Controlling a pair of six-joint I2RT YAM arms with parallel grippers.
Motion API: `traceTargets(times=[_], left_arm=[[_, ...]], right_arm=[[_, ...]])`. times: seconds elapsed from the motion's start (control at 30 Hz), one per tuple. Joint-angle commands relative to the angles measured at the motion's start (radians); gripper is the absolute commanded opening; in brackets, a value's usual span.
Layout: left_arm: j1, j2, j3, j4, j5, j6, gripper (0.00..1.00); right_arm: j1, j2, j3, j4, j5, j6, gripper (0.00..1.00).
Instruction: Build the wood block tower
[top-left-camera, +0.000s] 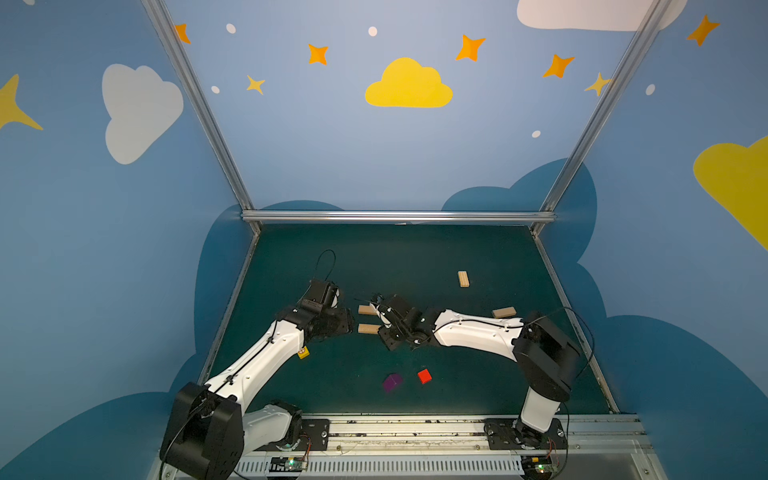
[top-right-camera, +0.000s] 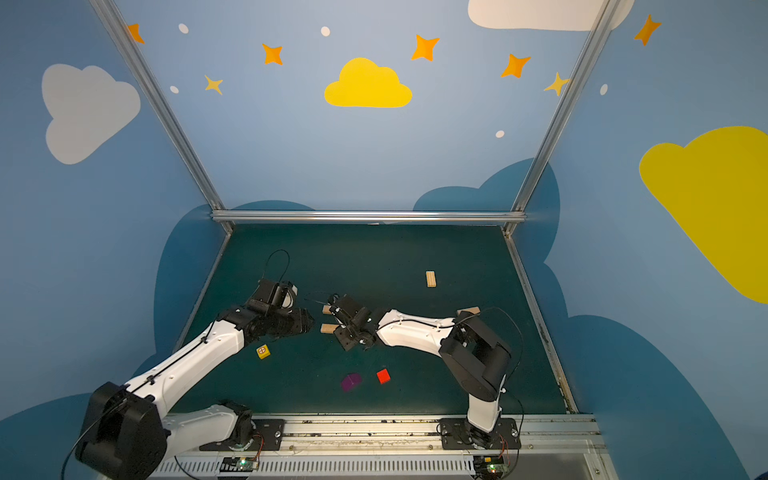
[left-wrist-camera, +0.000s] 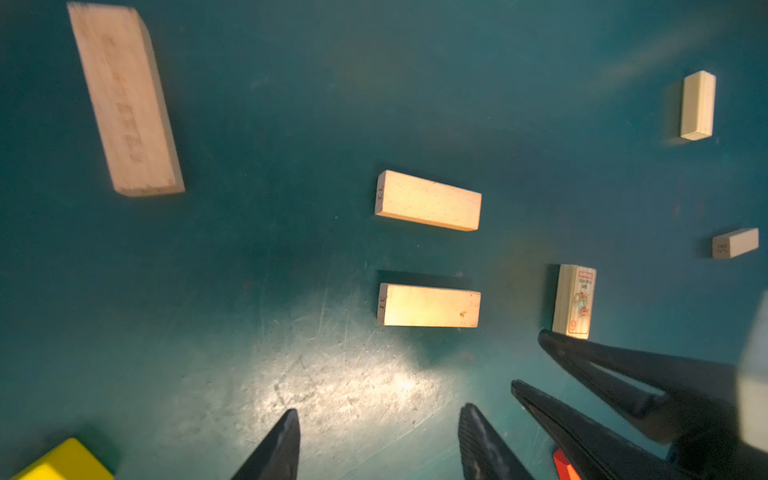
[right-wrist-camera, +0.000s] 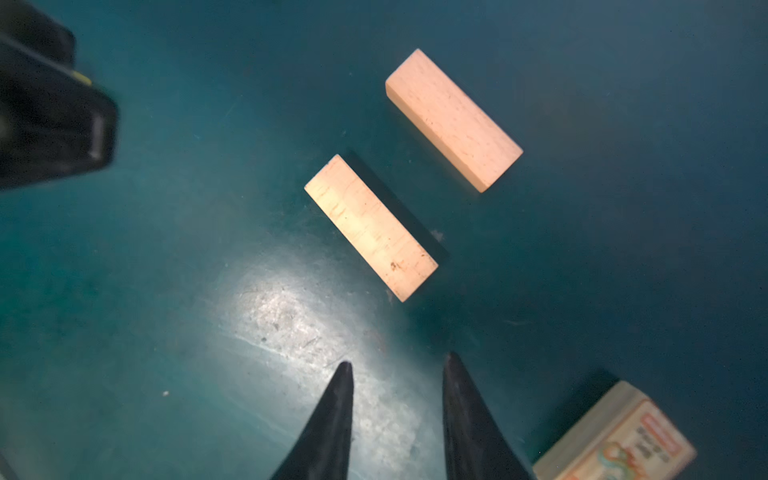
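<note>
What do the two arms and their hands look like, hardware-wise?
Both match: left arm and right arm have glossy white links between bulky black joint housings, on black base plates. A thin black cable loops above the left wrist. Left hand and right hand each carry two black, tapered, pointed fingers.

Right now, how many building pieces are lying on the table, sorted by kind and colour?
Wooden planks: 6
Yellow cube: 1
Red cube: 1
Purple cube: 1
Total: 9
</note>
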Motion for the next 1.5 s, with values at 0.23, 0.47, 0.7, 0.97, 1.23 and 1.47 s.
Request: traceTargets(times=[0.23, 0.47, 0.7, 0.97, 1.23, 1.47], left_arm=[[-0.001, 0.087, -0.043, 0.088, 0.065, -0.117, 0.61], [-0.005, 0.136, -0.074, 0.137, 0.114, -0.143, 0.56], [-0.006, 0.175, -0.105, 0.201, 0.099, -0.166, 0.49], [-0.007, 0.206, -0.094, 0.218, 0.098, -0.155, 0.43], [-0.008, 0.248, -0.079, 0.243, 0.095, -0.146, 0.38], [-0.010, 0.284, -0.046, 0.242, 0.094, -0.122, 0.28]], right_arm=[[-0.005, 0.066, -0.005, 0.076, -0.037, 0.097, 0.30], [-0.007, 0.098, 0.003, 0.084, -0.038, 0.110, 0.27], [-0.008, 0.139, 0.032, 0.059, -0.015, 0.124, 0.24], [-0.008, 0.168, 0.060, 0.050, 0.000, 0.133, 0.22], [-0.008, 0.174, 0.069, 0.044, 0.020, 0.148, 0.22], [-0.010, 0.175, 0.070, 0.041, 0.025, 0.152, 0.22]])
